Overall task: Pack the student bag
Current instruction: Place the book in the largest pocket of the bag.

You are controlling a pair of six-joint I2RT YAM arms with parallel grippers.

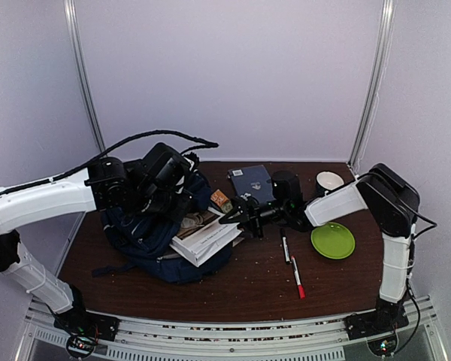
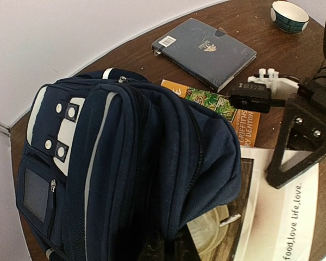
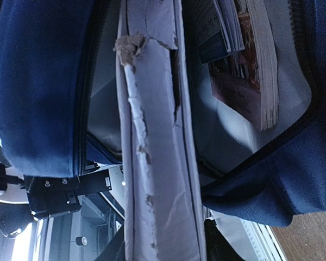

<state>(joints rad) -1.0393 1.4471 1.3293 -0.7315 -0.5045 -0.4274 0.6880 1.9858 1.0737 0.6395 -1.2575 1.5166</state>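
The navy student bag [image 1: 154, 244] lies on the table with its mouth open to the right. My left gripper [image 1: 171, 197] is shut on the bag's upper flap and holds it up; in the left wrist view the bag [image 2: 125, 163] hides the fingers. My right gripper [image 1: 230, 219] is shut on a large white book [image 1: 207, 235] that sits partly inside the mouth. In the right wrist view the book's worn spine [image 3: 157, 163] runs between my dark fingers [image 3: 106, 251], with blue bag walls [image 3: 38, 81] on both sides and other books [image 3: 244, 65] inside.
A dark notebook [image 1: 252, 183], an orange book [image 1: 221, 200] and a bowl [image 1: 329, 181] sit behind the right gripper. A green plate [image 1: 332, 241] and two markers [image 1: 285, 247] [image 1: 298, 277] lie to the right.
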